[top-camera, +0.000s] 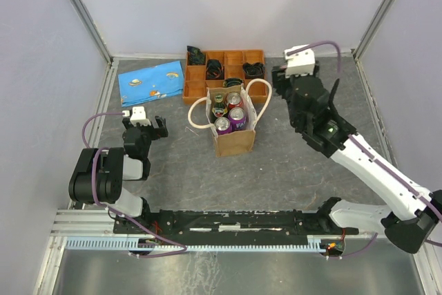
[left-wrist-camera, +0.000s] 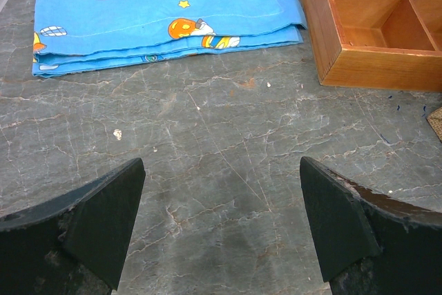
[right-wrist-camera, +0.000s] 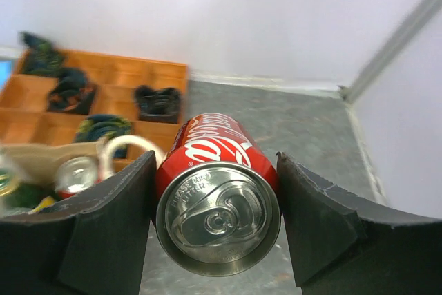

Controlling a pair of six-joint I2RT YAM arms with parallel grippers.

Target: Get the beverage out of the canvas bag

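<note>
Gripping a red cola can (right-wrist-camera: 219, 222) between both fingers, my right gripper (right-wrist-camera: 214, 167) is closed to the can's width. The can's silver top faces the wrist camera and its body points toward the back wall. It hangs above the grey table (left-wrist-camera: 228, 122), outside and to the right of the canvas bag (top-camera: 235, 141). The bag stands upright at mid-table, just in front of the orange-brown compartment tray (top-camera: 224, 67), its cream handles (top-camera: 200, 112) looping out to either side. Three more cans (top-camera: 230, 114) and a green bottle stand inside it, tops showing. My left gripper (left-wrist-camera: 221, 170) sits low over the table well to the left of the bag, its fingers spread wide and holding nothing, facing the flat blue patterned pouch (left-wrist-camera: 159, 12).
</note>
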